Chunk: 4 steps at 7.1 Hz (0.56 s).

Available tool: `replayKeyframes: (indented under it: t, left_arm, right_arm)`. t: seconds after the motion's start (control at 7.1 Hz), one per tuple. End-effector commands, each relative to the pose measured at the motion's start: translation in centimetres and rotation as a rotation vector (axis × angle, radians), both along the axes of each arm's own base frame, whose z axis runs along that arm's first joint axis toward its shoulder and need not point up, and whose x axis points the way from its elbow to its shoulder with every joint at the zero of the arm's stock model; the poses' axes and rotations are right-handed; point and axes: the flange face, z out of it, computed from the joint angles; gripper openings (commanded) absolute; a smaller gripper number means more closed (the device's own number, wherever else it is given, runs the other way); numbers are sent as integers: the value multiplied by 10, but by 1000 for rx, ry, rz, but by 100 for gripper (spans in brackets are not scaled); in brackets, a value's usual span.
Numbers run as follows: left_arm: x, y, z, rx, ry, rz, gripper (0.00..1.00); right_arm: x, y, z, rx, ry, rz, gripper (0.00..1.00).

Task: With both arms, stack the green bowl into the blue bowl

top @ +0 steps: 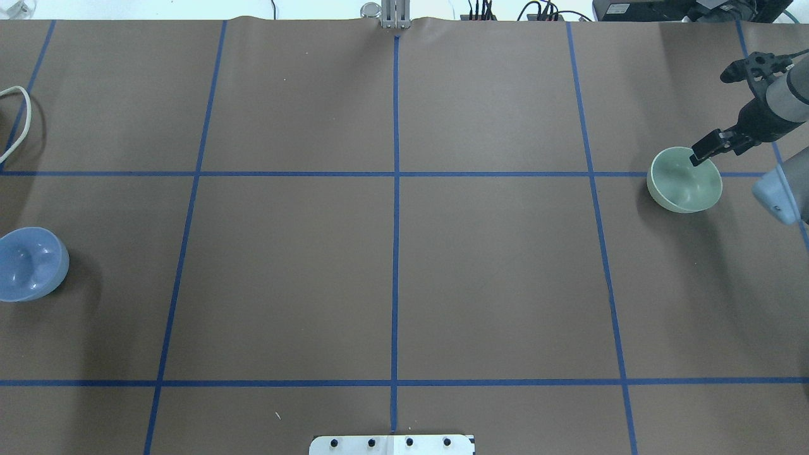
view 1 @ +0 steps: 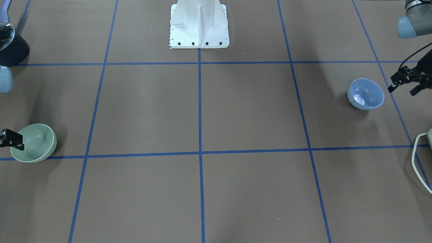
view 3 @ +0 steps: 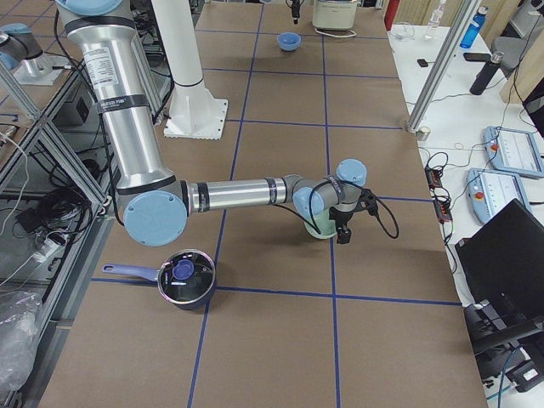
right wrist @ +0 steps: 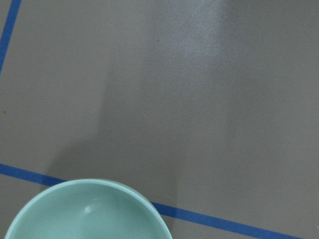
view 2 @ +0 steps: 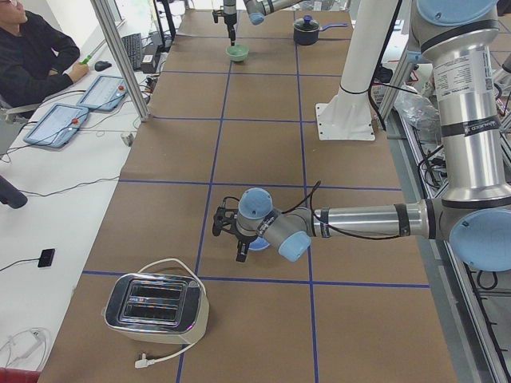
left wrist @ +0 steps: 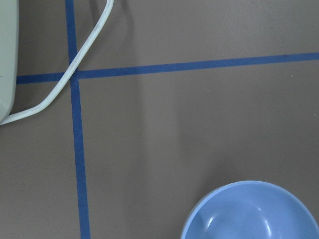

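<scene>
The green bowl [top: 682, 183] stands upright at the table's right end. It also shows in the front view [view 1: 35, 143] and low in the right wrist view [right wrist: 87, 214]. My right gripper [top: 711, 146] hangs over the bowl's far rim, jaws apart, holding nothing. The blue bowl [top: 28, 262] stands upright at the left end and shows in the front view [view 1: 366, 93] and the left wrist view [left wrist: 251, 211]. My left gripper [view 1: 405, 82] is open and empty, beside the blue bowl and apart from it.
A toaster [view 2: 156, 307] with a white cable [left wrist: 75, 64] stands past the blue bowl at the left end. A dark pot [view 3: 185, 279] sits near the green bowl. The white base pedestal [view 1: 199, 25] is at the robot's side.
</scene>
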Motion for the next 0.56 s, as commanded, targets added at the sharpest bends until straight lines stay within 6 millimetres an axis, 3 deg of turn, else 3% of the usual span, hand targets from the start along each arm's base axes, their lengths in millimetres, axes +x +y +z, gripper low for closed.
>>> replayKeyframes:
  t: [0.0, 0.42]
  left_arm:
    - [9, -1, 8, -9, 5, 3, 96]
    - [37, 8, 18, 5, 16, 0, 96]
  right_arm:
    - [-9, 1, 4, 8, 29, -5, 100]
    - [-6, 7, 24, 20, 24, -6, 100]
